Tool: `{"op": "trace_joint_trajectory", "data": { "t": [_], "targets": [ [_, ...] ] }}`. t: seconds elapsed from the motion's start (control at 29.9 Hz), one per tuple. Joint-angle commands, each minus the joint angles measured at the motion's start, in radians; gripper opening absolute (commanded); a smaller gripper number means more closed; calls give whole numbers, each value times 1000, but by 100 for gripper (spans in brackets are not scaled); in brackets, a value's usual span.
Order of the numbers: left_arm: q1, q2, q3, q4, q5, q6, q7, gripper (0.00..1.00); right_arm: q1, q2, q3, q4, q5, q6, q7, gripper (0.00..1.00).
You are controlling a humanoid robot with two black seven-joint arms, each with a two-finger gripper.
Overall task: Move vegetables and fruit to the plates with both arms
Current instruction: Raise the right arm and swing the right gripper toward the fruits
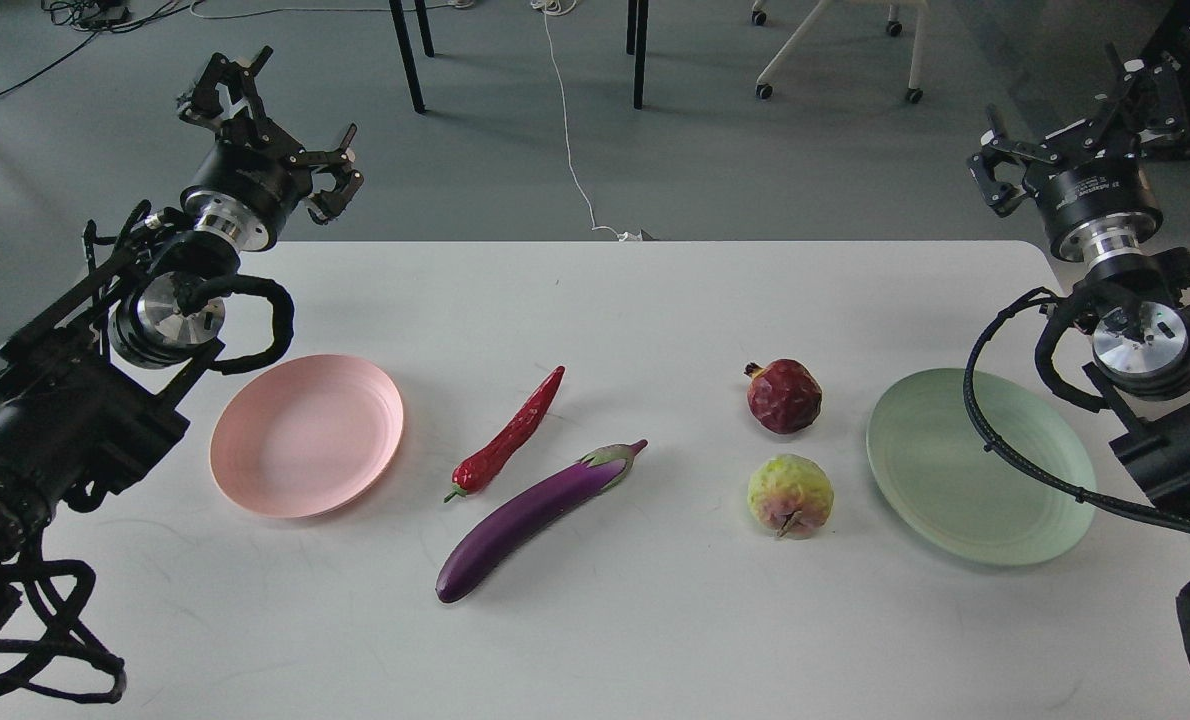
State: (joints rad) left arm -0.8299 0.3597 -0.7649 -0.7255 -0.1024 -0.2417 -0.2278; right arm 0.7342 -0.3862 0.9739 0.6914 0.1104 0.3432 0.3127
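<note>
On the white table a red chili pepper and a long purple eggplant lie side by side at the middle. To their right sit a dark red pomegranate and, nearer me, a yellow-green fruit. An empty pink plate is at the left and an empty green plate at the right. My left gripper hangs open above the table's far left corner, holding nothing. My right gripper is raised open beyond the far right corner, also empty.
The white table ends at its far edge, with grey floor beyond. Black table legs, a white cable and a wheeled chair base stand on the floor behind. Black cables loop beside both arms.
</note>
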Motion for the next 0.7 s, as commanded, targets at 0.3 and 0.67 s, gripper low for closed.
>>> {"op": "trace_joint_trajectory", "data": {
  "t": [0.3,0.67],
  "targets": [
    [-1,54,4,3,4,-1,-2,98,13,-23,-18,20,-11,33,-6,100],
    [5,36,-11,2,3,-2,-5,98,258,-151,-407,51,-94,132,-4,100]
  ]
}}
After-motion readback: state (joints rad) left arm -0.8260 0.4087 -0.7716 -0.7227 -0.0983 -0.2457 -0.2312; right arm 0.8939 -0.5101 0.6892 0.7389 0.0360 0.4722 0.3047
